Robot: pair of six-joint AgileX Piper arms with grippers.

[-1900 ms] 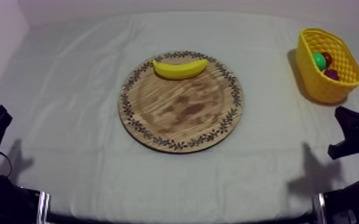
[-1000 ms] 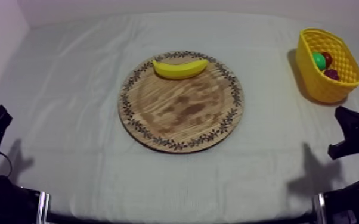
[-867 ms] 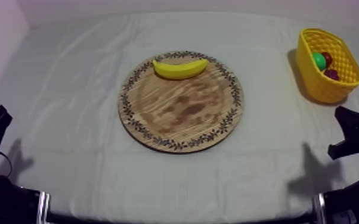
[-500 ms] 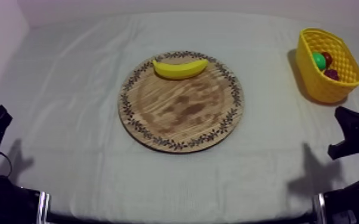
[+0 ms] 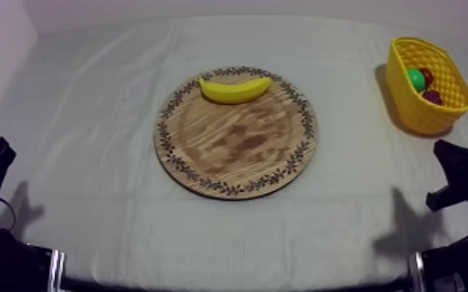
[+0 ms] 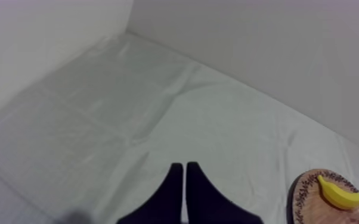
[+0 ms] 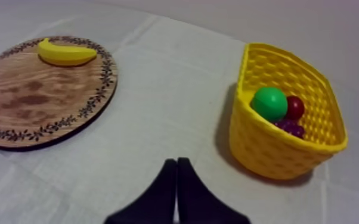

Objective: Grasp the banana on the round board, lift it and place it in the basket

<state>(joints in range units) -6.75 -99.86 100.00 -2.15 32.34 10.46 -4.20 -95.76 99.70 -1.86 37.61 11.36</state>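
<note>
now the banana lies at the far edge of the wooden board, well apart from the yellow basket on the bench. my left pincer and right pincer are both pressed closed, holding nothing.

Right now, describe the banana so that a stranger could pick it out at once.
A round wooden board with a patterned rim lies in the middle of the table. On its far edge rests the banana: curved, plain yellow, the only thing on the board, well apart from the yellow basket at the right.
</note>
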